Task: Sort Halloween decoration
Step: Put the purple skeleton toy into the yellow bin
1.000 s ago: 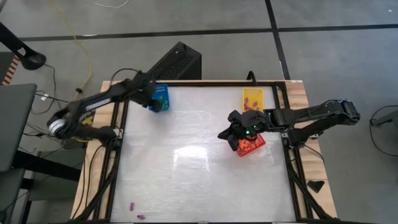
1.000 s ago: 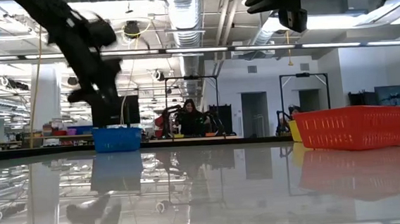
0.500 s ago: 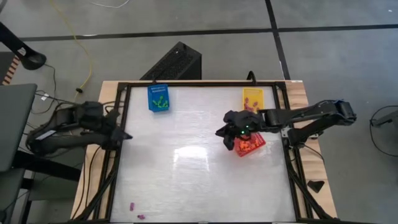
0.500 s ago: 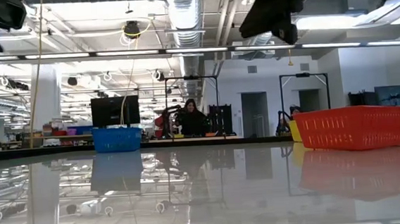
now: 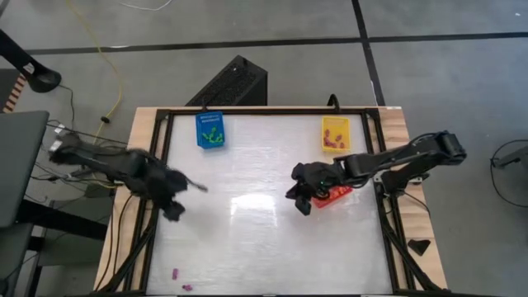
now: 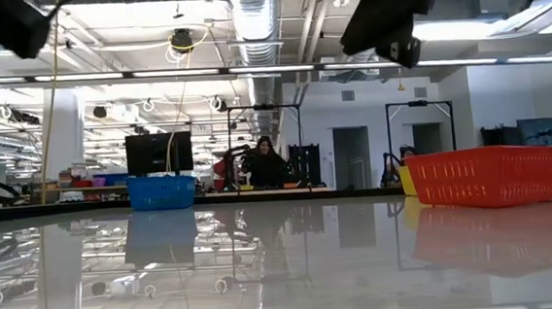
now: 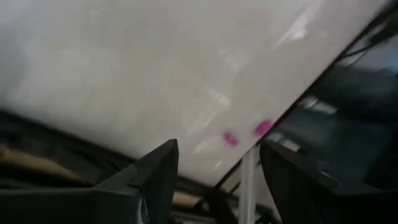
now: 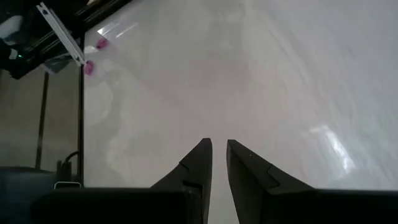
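Left gripper (image 5: 183, 200) hanging half open and empty over the table's left side, right gripper (image 5: 300, 198) hovering nearly closed, seemingly empty, beside red basket (image 5: 337, 193), two purple pieces (image 5: 180, 279) lying at near-left edge.

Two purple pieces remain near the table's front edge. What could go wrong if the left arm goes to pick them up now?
1. The two purple pieces lie close to the table's black frame, so a nudge from the open left gripper might push them against it or off the surface.
2. They lie close together, so one grasp could disturb the other.
3. The right gripper hovers beside the red basket, far away, so it can hardly help.
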`<move>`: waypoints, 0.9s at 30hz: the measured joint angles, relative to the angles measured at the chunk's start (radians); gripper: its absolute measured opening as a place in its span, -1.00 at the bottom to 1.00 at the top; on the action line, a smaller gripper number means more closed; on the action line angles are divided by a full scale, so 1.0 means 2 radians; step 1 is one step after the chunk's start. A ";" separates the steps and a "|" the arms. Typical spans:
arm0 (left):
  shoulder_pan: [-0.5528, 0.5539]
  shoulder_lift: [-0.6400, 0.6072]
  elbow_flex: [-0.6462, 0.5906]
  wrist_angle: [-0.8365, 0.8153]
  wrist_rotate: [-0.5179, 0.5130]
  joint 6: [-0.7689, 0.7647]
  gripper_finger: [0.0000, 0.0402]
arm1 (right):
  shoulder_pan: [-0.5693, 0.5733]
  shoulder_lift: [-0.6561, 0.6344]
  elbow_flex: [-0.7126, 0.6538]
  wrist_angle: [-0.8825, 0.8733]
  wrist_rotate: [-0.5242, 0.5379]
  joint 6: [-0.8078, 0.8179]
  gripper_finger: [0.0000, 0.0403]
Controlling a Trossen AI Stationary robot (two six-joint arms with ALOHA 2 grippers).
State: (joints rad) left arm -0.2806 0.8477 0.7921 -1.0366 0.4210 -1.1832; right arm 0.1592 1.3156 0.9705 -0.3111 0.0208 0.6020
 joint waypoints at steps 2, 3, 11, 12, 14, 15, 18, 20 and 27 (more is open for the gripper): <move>-0.051 0.029 0.000 0.019 -0.009 -0.043 0.07 | 0.008 -0.007 0.000 0.001 0.010 0.000 -0.60; -0.075 0.041 0.000 0.037 -0.017 -0.069 0.07 | 0.010 -0.011 0.000 0.000 0.015 0.000 -0.60; -0.222 0.134 0.000 0.151 -0.070 -0.278 0.07 | 0.010 -0.018 0.000 -0.001 0.030 -0.016 -0.60; -0.234 0.147 0.000 0.157 -0.070 -0.297 0.07 | 0.008 -0.018 0.000 -0.001 0.030 -0.018 -0.60; -0.253 0.171 0.000 0.187 -0.070 -0.324 0.07 | 0.007 -0.018 0.000 -0.002 0.030 -0.025 -0.60; -0.260 0.184 0.000 0.207 -0.070 -0.336 0.07 | 0.007 -0.018 0.000 -0.002 0.029 -0.027 -0.60; -0.276 0.224 0.000 0.260 -0.069 -0.366 0.07 | 0.007 -0.018 0.000 -0.002 0.022 -0.031 -0.60; -0.284 0.251 0.000 0.295 -0.067 -0.380 0.07 | 0.008 -0.018 0.000 -0.002 0.011 -0.031 -0.60; -0.295 0.318 0.000 0.317 -0.033 -0.410 0.07 | 0.019 -0.018 0.000 -0.002 0.000 -0.031 -0.60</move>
State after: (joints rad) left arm -0.8707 1.4832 0.7914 -0.4032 0.3557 -2.0033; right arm 0.1979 1.2800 0.9703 -0.3143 0.0209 0.5407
